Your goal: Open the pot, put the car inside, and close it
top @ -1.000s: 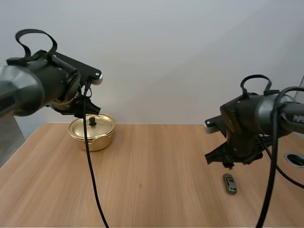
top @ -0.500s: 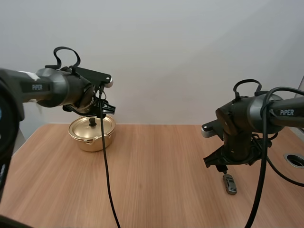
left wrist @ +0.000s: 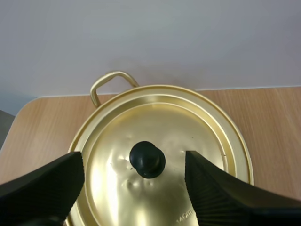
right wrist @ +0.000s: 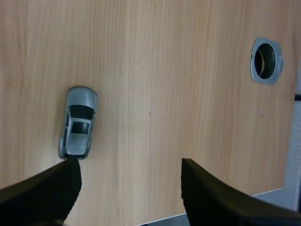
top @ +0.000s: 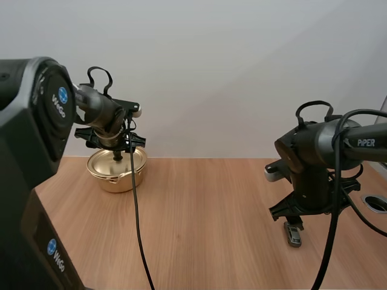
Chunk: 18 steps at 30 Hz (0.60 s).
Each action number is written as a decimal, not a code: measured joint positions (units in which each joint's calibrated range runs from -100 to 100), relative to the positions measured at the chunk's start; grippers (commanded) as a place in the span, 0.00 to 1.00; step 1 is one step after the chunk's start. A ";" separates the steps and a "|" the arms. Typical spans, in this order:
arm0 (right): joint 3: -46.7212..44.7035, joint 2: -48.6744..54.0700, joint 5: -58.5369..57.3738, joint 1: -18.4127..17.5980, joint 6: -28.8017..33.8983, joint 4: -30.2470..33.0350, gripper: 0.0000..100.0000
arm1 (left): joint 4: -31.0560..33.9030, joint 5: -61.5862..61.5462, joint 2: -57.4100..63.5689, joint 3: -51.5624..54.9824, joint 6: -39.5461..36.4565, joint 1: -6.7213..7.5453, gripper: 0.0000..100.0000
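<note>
left gripper point(left wrist: 134, 159) apart flanking lid knob point(left wrist: 147, 159); right gripper point(right wrist: 130, 165) apart, car point(right wrist: 78, 123) at one fingertip, table point(right wrist: 211, 141) edge near

Right hand point(right wrist: 128, 164) spread, silver car point(right wrist: 78, 122) perhaps touching one finger

Both arms are black and rounded, with a dull sheen. The left arm point(top: 100, 115) has a broad dark shell on its nearest segment, carrying a round blue-and-white logo point(top: 60, 103) — a second one sits lower down. The right arm point(top: 308, 154) bears white "PiPER" lettering point(top: 366, 143). The left fingers point(left wrist: 42, 188) and right fingers point(right wrist: 211, 200) are matt black wedges — inner faces finely ribbed.
</note>
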State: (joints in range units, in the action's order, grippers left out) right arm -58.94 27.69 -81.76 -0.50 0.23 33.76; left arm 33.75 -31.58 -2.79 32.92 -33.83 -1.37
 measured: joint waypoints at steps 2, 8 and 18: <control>0.00 0.00 -0.60 0.00 0.91 0.70 1.00 | -0.25 0.37 -0.94 -0.58 0.00 0.00 1.00; 0.00 0.00 -1.04 0.00 1.17 1.12 1.00 | -0.25 0.57 -2.31 -0.75 0.00 0.00 0.93; 0.00 1.89 -2.09 0.00 1.17 1.12 1.00 | -3.16 1.00 -4.30 -0.75 -0.46 0.00 0.00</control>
State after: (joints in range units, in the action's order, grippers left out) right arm -58.94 29.58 -83.85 -0.50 1.40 34.89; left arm 30.58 -30.58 -7.09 32.17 -34.29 -1.37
